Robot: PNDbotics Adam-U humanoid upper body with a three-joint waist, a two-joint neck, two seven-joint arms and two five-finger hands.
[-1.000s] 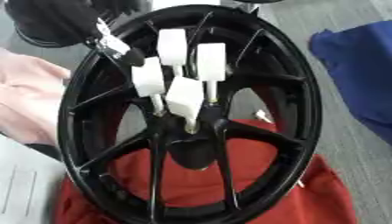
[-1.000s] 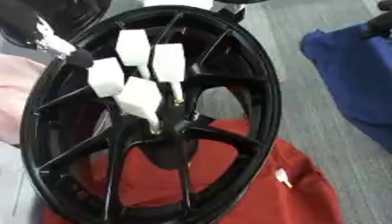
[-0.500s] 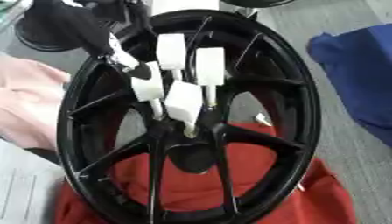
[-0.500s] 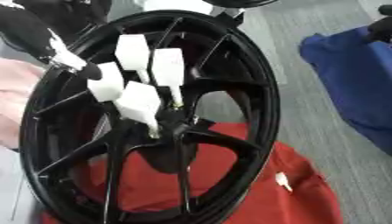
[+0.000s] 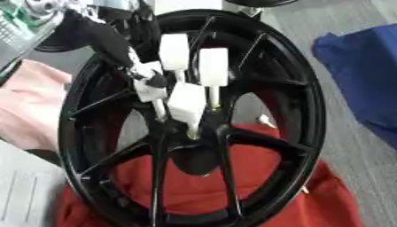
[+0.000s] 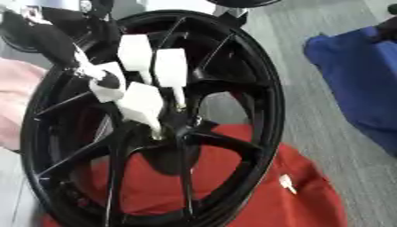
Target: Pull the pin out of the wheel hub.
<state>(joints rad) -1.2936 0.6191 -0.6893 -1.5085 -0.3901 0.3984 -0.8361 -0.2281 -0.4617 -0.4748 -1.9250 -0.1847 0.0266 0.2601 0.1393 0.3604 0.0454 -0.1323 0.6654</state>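
We see four white pins standing up out of the middle of the wheel hub (image 5: 194,153), close together in a bunch. The leftmost pin (image 5: 149,88) is the one being touched: our left hand (image 5: 105,37) comes in from the top left, and its black fingers (image 5: 155,81) are curled onto the white head of that pin, pinching it. The thin stem of this pin still goes down into the middle of the hub. Just beside it stand the other three pins: a tall one (image 5: 173,52) at the back, another (image 5: 213,66) to its right, and a lower one (image 5: 186,103) in front, nearest the middle. The wheel hub is big and black, with thin spokes running from the middle out to a round rim. It rests on a red cloth (image 5: 325,195) that shows through the gaps between the spokes and at the bottom right. A small white tag (image 6: 286,182) lies on the red cloth. To the left there is a pink cloth (image 5: 27,106), partly under the rim. To the right, well apart from the wheel, a blue cloth (image 5: 360,66) lies on the grey floor (image 5: 310,17). We see only a bit of our right hand, at the top right edge of the right eye view.
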